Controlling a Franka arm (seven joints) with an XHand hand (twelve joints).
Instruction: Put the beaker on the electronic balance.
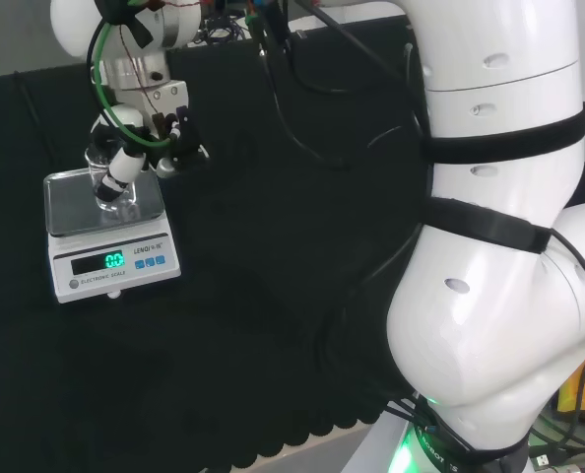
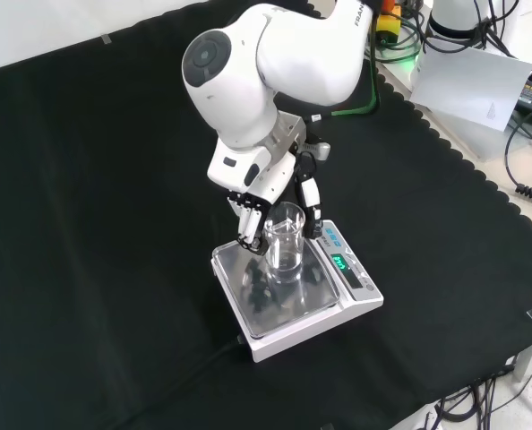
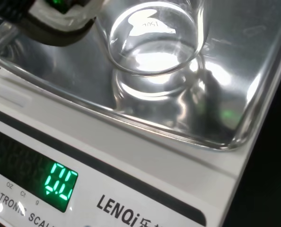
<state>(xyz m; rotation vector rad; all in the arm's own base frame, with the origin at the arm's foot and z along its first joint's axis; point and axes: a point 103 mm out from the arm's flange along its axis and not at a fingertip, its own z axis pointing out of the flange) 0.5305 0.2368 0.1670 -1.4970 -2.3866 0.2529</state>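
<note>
The clear glass beaker [image 2: 285,240] stands upright over the shiny steel pan [image 2: 288,309] of the white electronic balance [image 2: 295,297], right in the middle of the black cloth [image 2: 114,269] in the front view. Its base is at the pan, with a mirror image of the glass under it in the wrist view, though whether it bears its weight there I cannot tell. The beaker [image 3: 152,40] looks empty from up close, its round bottom bright above the metal.

The black and white hand [image 2: 253,210] is down at the beaker, coming in from the top of the front view under the big white arm link [image 2: 266,63]. Its fingers [image 2: 246,224] hang at the beaker's left side and the thumb [image 2: 313,204] sits at the right, curled round the glass between them. In the head view the hand [image 1: 135,148] reaches down over the balance's far right part, a finger lying across the beaker [image 1: 110,182].

The balance [image 1: 105,232] has its green lit display [image 1: 113,260] on the near face in the head view; in the front view that display [image 2: 342,264] faces right. Beaker sits about midway between the far side of the pan [image 3: 225,94] and the display edge.
</note>
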